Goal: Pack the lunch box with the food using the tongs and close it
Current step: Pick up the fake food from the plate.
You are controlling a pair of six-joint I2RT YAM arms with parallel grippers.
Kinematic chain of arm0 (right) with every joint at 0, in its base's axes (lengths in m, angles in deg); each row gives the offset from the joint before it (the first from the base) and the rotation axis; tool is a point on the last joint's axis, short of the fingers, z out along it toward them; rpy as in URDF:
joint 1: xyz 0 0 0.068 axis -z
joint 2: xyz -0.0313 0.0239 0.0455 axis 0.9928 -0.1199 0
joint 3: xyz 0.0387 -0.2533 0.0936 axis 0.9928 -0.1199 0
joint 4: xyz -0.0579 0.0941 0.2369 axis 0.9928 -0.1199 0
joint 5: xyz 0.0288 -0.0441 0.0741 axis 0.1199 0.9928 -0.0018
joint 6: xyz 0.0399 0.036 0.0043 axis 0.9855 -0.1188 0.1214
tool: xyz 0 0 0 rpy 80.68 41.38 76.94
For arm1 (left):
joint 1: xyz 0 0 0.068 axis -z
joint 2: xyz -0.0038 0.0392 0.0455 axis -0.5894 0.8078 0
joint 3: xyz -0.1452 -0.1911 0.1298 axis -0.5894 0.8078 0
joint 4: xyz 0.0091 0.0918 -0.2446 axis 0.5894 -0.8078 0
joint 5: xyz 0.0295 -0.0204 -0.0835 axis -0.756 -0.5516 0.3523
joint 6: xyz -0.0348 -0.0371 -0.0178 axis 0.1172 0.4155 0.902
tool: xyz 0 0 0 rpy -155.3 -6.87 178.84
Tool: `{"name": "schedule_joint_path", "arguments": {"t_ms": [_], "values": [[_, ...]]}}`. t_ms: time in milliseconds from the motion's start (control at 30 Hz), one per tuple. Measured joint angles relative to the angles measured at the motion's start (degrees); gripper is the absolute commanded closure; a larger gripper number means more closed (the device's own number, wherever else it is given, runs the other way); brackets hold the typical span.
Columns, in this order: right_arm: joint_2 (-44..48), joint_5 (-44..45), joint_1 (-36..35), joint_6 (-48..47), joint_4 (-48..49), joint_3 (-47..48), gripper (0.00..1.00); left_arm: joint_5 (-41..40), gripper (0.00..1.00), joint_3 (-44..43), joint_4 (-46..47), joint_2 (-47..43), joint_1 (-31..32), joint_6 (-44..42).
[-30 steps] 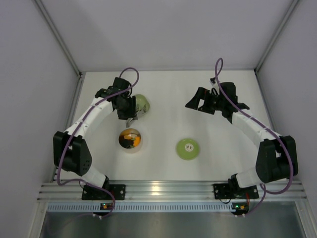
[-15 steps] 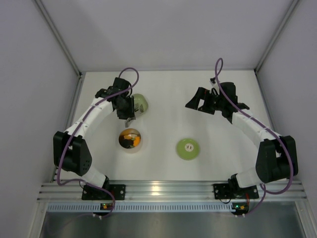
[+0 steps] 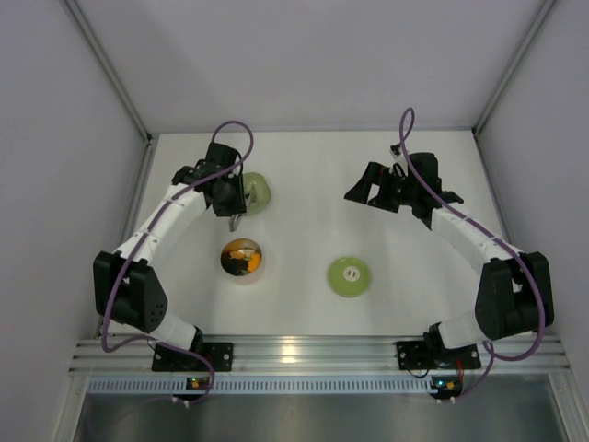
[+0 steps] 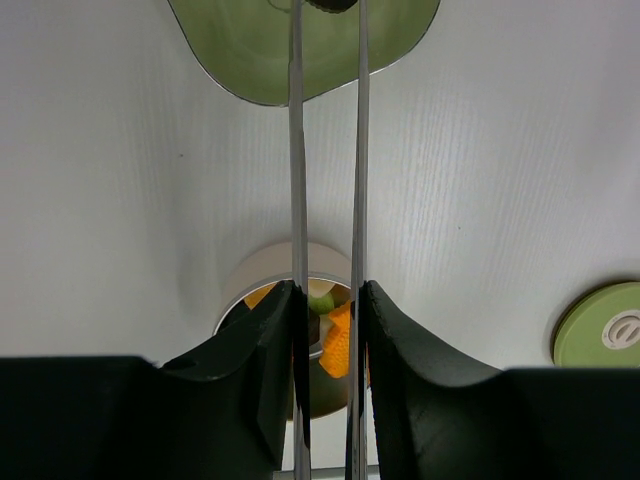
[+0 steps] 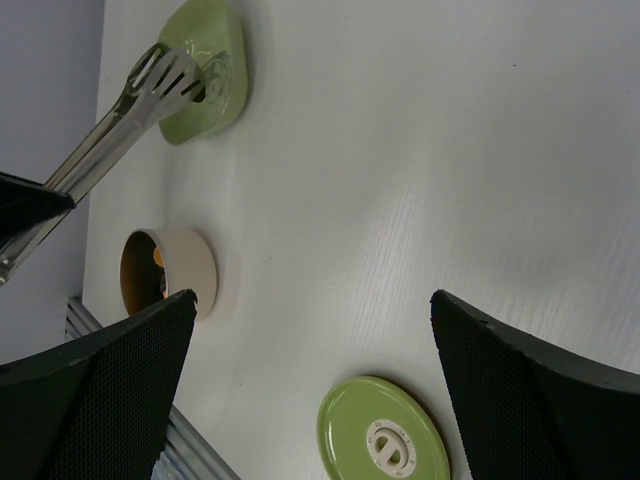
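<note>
My left gripper [image 3: 230, 197] [image 4: 328, 300] is shut on the tongs [image 4: 297, 150] [image 5: 110, 140], its fingers pressing the two thin arms close together. The tong tips reach over the pale green dish [image 3: 260, 191] [image 4: 240, 50] [image 5: 210, 60], with a dark piece of food [image 4: 330, 4] between them. The lunch box [image 3: 242, 260] [image 4: 280, 262] [image 5: 185, 268] stands open nearer the arm bases, holding orange food [image 4: 338, 340] and dark and yellow-green pieces. Its green lid [image 3: 350, 276] [image 4: 605, 325] [image 5: 385, 435] lies flat to the right. My right gripper [image 3: 368, 189] [image 5: 312, 296] hovers open and empty at the back right.
White walls close the table in at the back and on both sides. An aluminium rail [image 3: 304, 354] runs along the near edge by the arm bases. Bare white tabletop [image 3: 313, 212] lies between the two arms.
My left gripper has squeezed the tongs tighter and shifted slightly toward the back over the dish. The right arm, lunch box and lid have not moved.
</note>
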Motion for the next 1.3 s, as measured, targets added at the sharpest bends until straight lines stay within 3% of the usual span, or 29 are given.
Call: {"name": "schedule_joint_path", "arguments": {"t_ms": [700, 1300], "values": [[-0.11, -0.02, 0.0, 0.02, 0.04, 0.0, 0.01, -3.45, 0.7, 0.33, 1.14, -1.07, -0.11, 0.76], [-0.13, -0.02, 0.0, -0.04, 0.04, 0.0, 0.01, -4.76, 0.64, 4.7, 5.7, 3.69, -0.55, 2.62]]}}
